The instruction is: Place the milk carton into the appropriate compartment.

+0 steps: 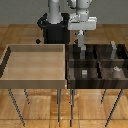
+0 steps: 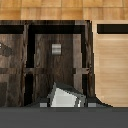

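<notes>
Above the dark wooden bin with dividers (image 1: pixel 95 67) you see the white robot arm reaching down, its gripper (image 1: pixel 81 42) hanging over the rear compartment nearest the light bin. At the near edge of your wrist view a small grey box with a paler face (image 2: pixel 64 97), the milk carton, sits right at the gripper; the fingertips show on either side of it, but you cannot tell whether they clamp it. The front compartment on the exterior view's left holds a squat grey cube (image 1: pixel 84 73). A small grey object (image 1: pixel 116 70) lies in a compartment toward the exterior view's right, and an upright grey piece (image 1: pixel 113 49) stands at the rear. Beside it, touching, the light wooden open bin (image 1: pixel 35 62) stands on thin legs.
</notes>
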